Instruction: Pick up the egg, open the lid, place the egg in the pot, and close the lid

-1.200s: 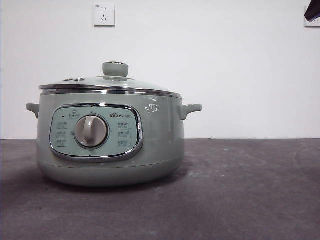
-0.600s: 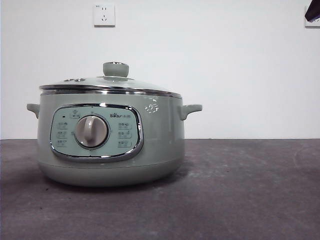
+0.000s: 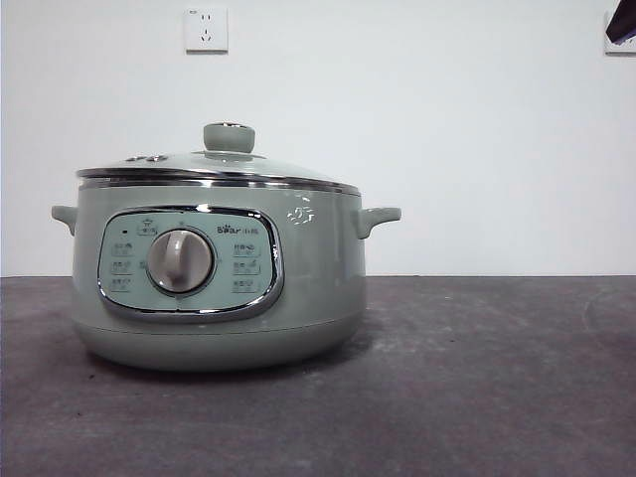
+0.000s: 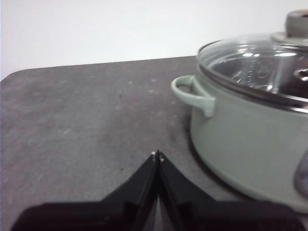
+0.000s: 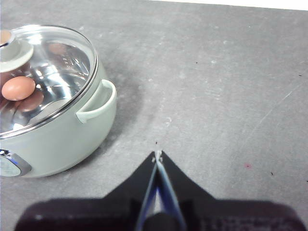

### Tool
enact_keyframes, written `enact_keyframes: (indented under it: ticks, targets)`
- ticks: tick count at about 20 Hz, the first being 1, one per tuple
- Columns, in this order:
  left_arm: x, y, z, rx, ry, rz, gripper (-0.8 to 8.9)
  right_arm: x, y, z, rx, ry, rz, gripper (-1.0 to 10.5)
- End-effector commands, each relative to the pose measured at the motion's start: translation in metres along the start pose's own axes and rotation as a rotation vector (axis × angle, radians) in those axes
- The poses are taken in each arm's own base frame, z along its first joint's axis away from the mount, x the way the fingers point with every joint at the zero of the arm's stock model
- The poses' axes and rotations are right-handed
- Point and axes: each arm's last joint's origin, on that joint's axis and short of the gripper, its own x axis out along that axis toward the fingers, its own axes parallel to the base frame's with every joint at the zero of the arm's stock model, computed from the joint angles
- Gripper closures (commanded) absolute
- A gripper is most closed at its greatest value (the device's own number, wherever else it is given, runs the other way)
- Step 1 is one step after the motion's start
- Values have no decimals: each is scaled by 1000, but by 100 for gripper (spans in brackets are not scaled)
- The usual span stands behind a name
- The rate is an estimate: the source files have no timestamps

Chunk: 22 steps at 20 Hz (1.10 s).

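The pale green pot (image 3: 219, 268) stands on the dark table at the left of the front view, its glass lid (image 3: 219, 164) closed on it. In the right wrist view the brown egg (image 5: 18, 88) lies inside the pot (image 5: 62, 130), seen through the lid (image 5: 48, 72). My left gripper (image 4: 157, 155) is shut and empty, low over the table beside the pot's handle (image 4: 192, 94). My right gripper (image 5: 157, 155) is shut and empty, off the pot's other side. One arm shows as a black tip (image 3: 621, 22) at the top right of the front view.
A white wall socket (image 3: 207, 29) is on the wall behind the pot. The dark grey table (image 3: 477, 378) runs to the right of the pot, and its rounded far edge (image 4: 57, 67) shows in the left wrist view.
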Motion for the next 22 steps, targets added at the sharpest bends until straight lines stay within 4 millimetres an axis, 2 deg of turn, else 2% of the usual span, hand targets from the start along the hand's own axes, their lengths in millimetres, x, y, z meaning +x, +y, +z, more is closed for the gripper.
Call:
enact_keyframes:
  ticks: [1, 4, 20, 22]
  targets:
    - [3, 0, -9, 3, 6, 11, 816, 0, 0, 0, 10, -3, 2, 946]
    - [6, 0, -20, -11, 46, 7, 816, 0, 0, 0, 10, -4, 2, 946]
    - [7, 0, -19, -26, 38, 8, 816, 0, 0, 0, 10, -3, 2, 946]
    - [7, 0, -19, -26, 38, 8, 816, 0, -1, 1, -6, -27, -47, 946]
